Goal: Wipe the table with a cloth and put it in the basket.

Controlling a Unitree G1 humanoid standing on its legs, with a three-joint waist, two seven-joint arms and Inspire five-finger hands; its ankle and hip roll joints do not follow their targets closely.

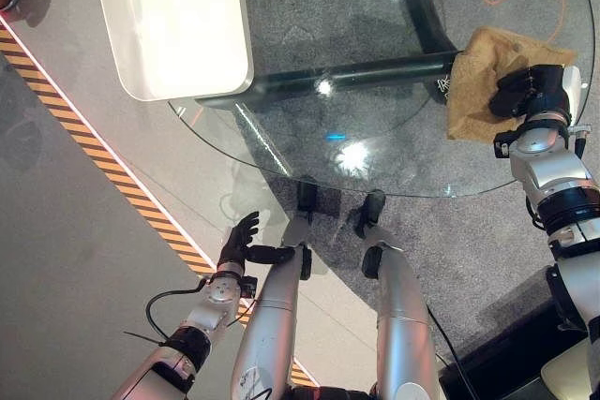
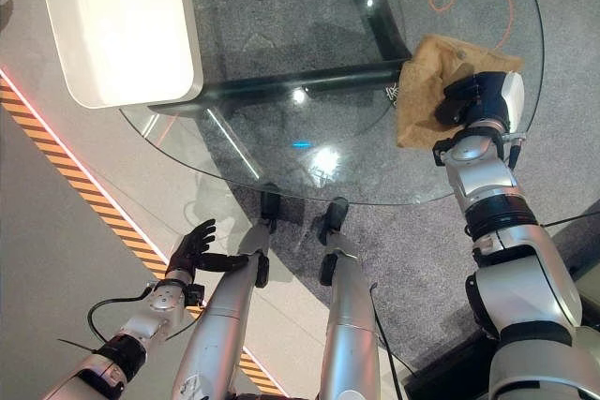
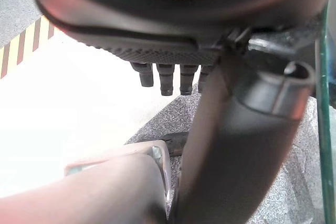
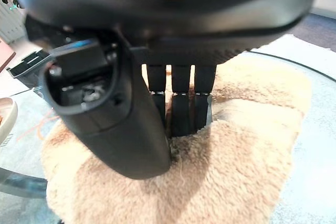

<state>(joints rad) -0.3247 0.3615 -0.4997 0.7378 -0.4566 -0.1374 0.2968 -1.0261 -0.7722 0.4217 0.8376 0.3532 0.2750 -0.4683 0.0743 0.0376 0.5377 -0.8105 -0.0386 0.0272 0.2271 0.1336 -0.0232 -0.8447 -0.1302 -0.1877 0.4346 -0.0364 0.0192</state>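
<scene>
Right now, right hand point(image 1: 527, 91) pressing tan cloth point(image 1: 480, 81) with curled fingers at the glass table's point(image 1: 281, 142) right edge; left hand point(image 1: 238, 241) low, fingers spread.

The right arm reached forward with its hand point(image 1: 531, 91) palm-down, fingers point(image 4: 181, 103) curled, while the left arm hung low, its hand point(image 1: 238, 240) relaxed with fingers spread.

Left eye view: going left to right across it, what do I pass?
Black-and-yellow striped floor tape → white rounded-corner slab → left hand, hanging open below the table edge → round glass table → tan fluffy cloth → right hand resting on the cloth.
</scene>
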